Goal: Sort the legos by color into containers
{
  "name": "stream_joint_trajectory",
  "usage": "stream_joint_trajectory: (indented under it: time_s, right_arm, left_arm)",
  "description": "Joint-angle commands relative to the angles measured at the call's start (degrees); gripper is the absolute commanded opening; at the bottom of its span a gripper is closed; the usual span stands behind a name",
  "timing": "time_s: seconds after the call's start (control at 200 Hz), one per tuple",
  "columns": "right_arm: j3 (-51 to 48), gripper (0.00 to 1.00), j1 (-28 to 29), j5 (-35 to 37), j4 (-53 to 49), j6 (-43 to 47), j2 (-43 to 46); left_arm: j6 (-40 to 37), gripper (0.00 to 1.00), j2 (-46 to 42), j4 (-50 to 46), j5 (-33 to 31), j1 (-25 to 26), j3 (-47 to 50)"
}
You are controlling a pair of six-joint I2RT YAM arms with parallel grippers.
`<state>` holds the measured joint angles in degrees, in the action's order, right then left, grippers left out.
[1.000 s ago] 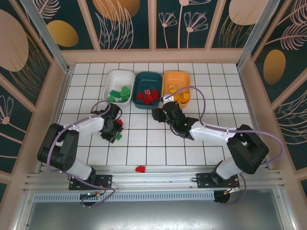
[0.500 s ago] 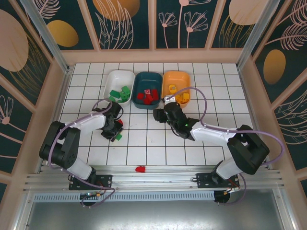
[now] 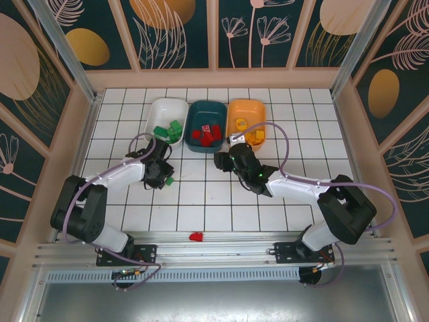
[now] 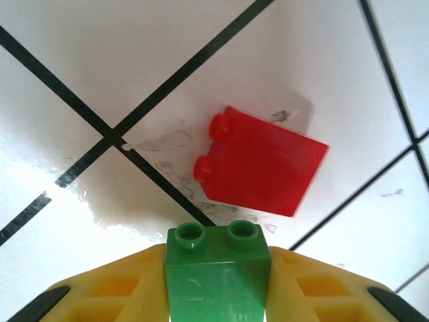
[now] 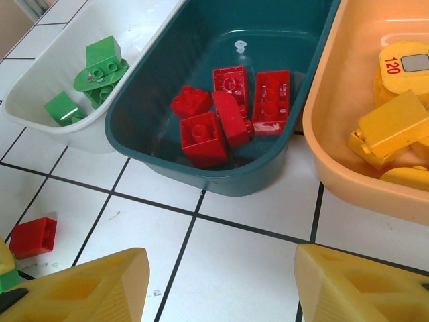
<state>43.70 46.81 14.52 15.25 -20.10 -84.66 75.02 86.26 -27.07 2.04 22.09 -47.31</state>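
My left gripper (image 4: pixel 216 272) is shut on a green lego (image 4: pixel 216 268), studs pointing away, held just above the tiles; in the top view the left gripper (image 3: pixel 165 176) and the green lego (image 3: pixel 170 180) sit left of centre. A red lego (image 4: pixel 261 164) lies on the tile right beyond it and appears again as the red lego (image 5: pixel 32 236). My right gripper (image 5: pixel 221 268) stands open and empty over a bare tile before the teal container (image 5: pixel 268 178), with the right gripper (image 3: pixel 224 161) near the middle. Another red lego (image 3: pixel 196 236) lies at the near edge.
Three containers line the back: white (image 3: pixel 155 106) with green legos (image 3: pixel 167 129), teal (image 3: pixel 201 105) with red legos (image 3: pixel 206 134), orange (image 3: pixel 244 102) with yellow legos (image 3: pixel 253 136). Wooden walls enclose the tiled floor. Open tiles lie to the right and in front.
My left gripper has closed on the green lego and carried it a little up and to the back, toward the red one. The right arm has barely moved.
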Motion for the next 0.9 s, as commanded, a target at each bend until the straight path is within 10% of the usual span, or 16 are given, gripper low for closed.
stream_joint_trajectory:
  time_s: [0.0, 0.896]
  right_arm:
    - [-0.8, 0.6, -0.6, 0.9, 2.4, -1.1, 0.9]
    - [0.3, 0.61, -0.1, -1.2, 0.3, -0.6, 1.6]
  left_arm:
    - [-1.3, 0.36, -2.2, -0.5, -1.3, 0.1, -2.6]
    - [-22.5, 0.37, 28.3, -8.8, -18.6, -8.1, -45.5]
